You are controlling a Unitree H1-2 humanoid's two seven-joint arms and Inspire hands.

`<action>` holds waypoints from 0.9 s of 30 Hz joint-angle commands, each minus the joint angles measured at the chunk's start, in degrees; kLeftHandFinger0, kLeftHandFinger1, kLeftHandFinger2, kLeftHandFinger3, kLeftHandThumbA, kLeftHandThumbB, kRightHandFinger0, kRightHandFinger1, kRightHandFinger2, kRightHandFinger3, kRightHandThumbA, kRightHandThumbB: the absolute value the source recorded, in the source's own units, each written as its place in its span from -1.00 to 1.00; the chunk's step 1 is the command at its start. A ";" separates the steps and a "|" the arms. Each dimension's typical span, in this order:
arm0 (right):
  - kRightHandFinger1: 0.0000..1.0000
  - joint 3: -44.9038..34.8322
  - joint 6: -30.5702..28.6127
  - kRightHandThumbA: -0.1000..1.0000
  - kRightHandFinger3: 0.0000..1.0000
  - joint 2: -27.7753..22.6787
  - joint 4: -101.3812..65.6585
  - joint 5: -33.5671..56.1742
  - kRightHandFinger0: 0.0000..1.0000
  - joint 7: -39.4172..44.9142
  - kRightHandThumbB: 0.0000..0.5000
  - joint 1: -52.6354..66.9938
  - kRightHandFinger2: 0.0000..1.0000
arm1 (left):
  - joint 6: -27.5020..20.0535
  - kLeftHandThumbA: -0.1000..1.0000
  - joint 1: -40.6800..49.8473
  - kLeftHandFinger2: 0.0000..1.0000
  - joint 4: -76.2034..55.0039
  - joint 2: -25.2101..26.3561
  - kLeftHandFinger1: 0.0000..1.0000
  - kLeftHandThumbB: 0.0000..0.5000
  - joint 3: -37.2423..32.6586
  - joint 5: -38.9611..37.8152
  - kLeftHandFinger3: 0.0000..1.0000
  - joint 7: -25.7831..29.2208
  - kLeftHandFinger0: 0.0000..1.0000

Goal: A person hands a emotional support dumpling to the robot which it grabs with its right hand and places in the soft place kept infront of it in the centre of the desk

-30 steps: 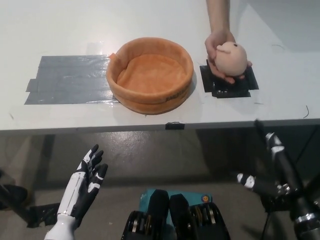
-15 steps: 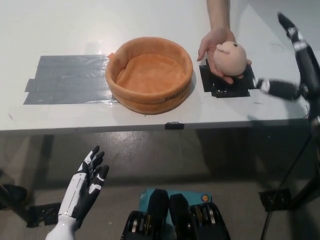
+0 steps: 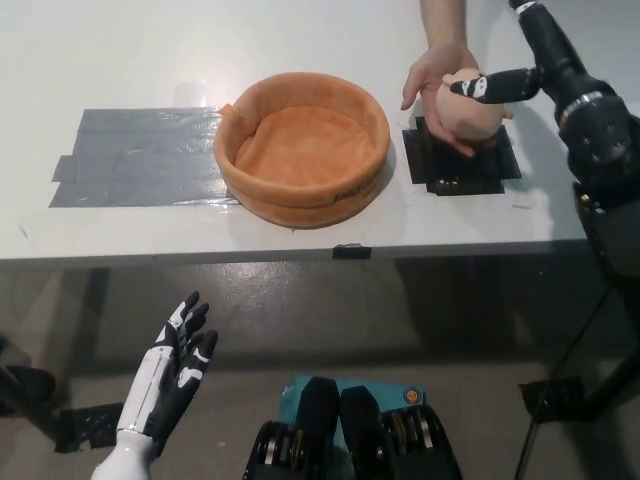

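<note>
The black right hand (image 3: 520, 60), fingers spread, is reaching for the dumpling (image 3: 468, 105) a person's hand (image 3: 435, 85) is offering far right of the basket (image 3: 300, 150); it looks soft, light, best wrapped around its middle. The white left hand (image 3: 172, 370) is resting open, low left.

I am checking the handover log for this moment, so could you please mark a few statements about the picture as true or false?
1. The plush dumpling lies inside the orange basket. False: a person's hand holds it over the black patch, right of the basket.
2. The right hand reaches over the table at the dumpling, one finger above its top. True.
3. The right hand has closed around the dumpling. False: its fingers are apart and the person holds the toy.
4. The left hand rests open below the table edge. True.
5. Grey tape lies right of the basket. False: it lies on the robot's left.
</note>
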 commanded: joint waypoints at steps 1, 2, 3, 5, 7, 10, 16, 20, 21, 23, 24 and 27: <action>1.00 0.94 -0.81 0.92 1.00 0.53 6.23 0.01 1.00 0.55 0.44 -6.24 1.00 | -1.15 0.72 -0.62 1.00 -1.99 0.13 1.00 -0.82 0.01 0.33 1.00 -0.15 1.00; 1.00 1.05 -1.16 0.92 1.00 0.74 7.85 0.17 1.00 0.54 0.44 -6.77 1.00 | -1.25 0.73 -0.56 1.00 -2.03 0.20 1.00 -0.83 0.00 0.40 1.00 -0.15 1.00; 1.00 1.13 -1.82 0.92 1.00 0.94 10.04 0.27 1.00 0.25 0.49 -7.52 1.00 | -1.41 0.73 -0.61 1.00 -1.98 0.19 1.00 -0.83 -0.01 0.50 1.00 -0.09 1.00; 1.00 1.42 -2.27 0.90 1.00 1.29 13.58 0.19 1.00 -0.08 0.52 -8.70 1.00 | -1.17 0.73 -0.59 1.00 -2.18 0.16 1.00 -0.83 0.06 0.33 1.00 -0.13 1.00; 1.00 1.93 -3.44 0.84 1.00 1.41 16.73 0.00 1.00 -0.48 0.49 -9.71 1.00 | -1.09 0.73 -0.61 1.00 -2.26 0.14 1.00 -0.82 0.12 0.32 1.00 -0.10 1.00; 1.00 2.00 -4.28 0.77 1.00 1.98 23.58 0.60 1.00 -0.72 0.48 -12.04 1.00 | -1.22 0.74 -0.56 1.00 -2.32 0.27 1.00 -0.84 0.22 0.20 1.00 -0.16 1.00; 1.00 1.96 -5.46 0.81 1.00 2.33 27.61 1.00 1.00 -0.61 0.48 -12.85 1.00 | -1.35 0.74 -0.83 1.00 -2.14 0.07 1.00 -0.85 0.27 0.11 1.00 -0.06 1.00; 1.00 3.85 -4.74 0.99 1.00 2.66 28.86 -0.57 1.00 -0.28 0.58 -13.15 1.00 | -1.28 0.74 -0.76 1.00 -2.36 0.01 1.00 -0.81 0.31 0.34 1.00 0.09 1.00; 1.00 4.01 -4.61 0.99 1.00 2.73 29.29 -0.61 1.00 -0.55 0.58 -13.23 1.00 | -0.65 0.74 -0.70 1.00 -2.83 -0.07 1.00 -0.83 0.30 0.29 1.00 0.02 1.00; 1.00 3.47 -5.65 0.83 1.00 2.98 30.80 -0.01 1.00 -2.76 0.42 -13.48 1.00 | -0.44 0.74 -0.80 1.00 -2.97 -0.03 1.00 -0.84 0.23 0.45 1.00 -0.04 1.00; 1.00 2.85 -6.84 0.58 1.00 3.21 31.79 0.46 1.00 -4.75 0.24 -13.62 1.00 | -0.46 0.74 -0.82 1.00 -2.96 -0.04 1.00 -0.87 0.23 0.45 1.00 -0.03 1.00; 0.09 0.57 -11.37 -0.05 0.61 3.86 34.27 1.98 -0.05 -10.25 -0.04 -13.83 0.30 | -0.61 0.74 -1.01 1.00 -2.90 0.07 1.00 -0.87 0.28 0.43 1.00 -0.06 1.00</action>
